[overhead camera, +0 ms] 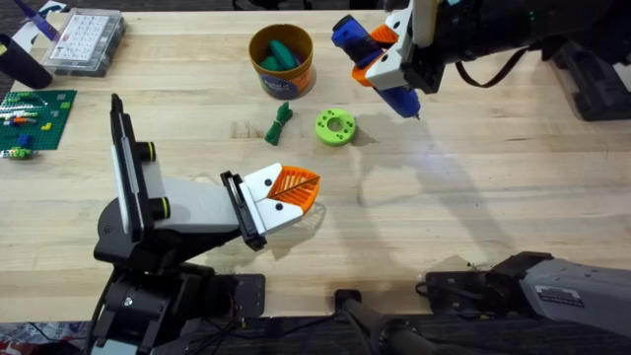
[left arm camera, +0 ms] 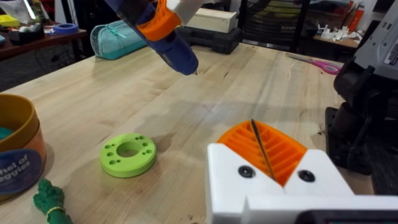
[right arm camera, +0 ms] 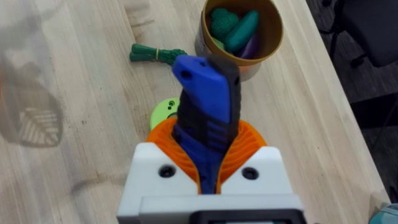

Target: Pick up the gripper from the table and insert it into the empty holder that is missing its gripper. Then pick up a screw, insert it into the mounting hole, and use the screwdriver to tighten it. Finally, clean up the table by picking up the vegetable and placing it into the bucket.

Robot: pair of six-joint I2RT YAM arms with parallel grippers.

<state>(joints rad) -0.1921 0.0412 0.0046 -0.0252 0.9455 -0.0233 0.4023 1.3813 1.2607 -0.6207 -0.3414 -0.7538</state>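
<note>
In the overhead view the right gripper (overhead camera: pixel 394 61) hangs at the upper right of the frame, its orange pads clamped on the blue screwdriver (overhead camera: pixel 380 69), which tilts with its thin metal tip pointing down and right above the table (overhead camera: pixel 473 177). The right wrist view shows the screwdriver's blue body (right arm camera: pixel 206 118) pinched between the ribbed orange pads.

The left gripper (overhead camera: pixel 292 193) hangs above the table at centre frame, its two orange pads pressed together with nothing between them; the left wrist view shows just a thin dark seam between the pads (left arm camera: pixel 264 152).

The bucket (overhead camera: pixel 281 61) stands at the upper centre, an orange-yellow can with a dark blue band, holding teal pieces (overhead camera: pixel 280 55). In the left wrist view the band carries white lettering cut off by the frame edge, reading roughly "of veggies" (left arm camera: pixel 17 167). Just below the bucket in the overhead view lies the vegetable (overhead camera: pixel 279 122), dark green and knobbly, flat on the wood. Near it to the right sits a lime-green ring (overhead camera: pixel 335 126) with a central hole and small holes round it, between the vegetable and the screwdriver's tip.

At the upper left corner rests a clear parts box (overhead camera: pixel 84 41), and a green baseplate (overhead camera: pixel 35 118) with small bricks lies at the left edge.
</note>
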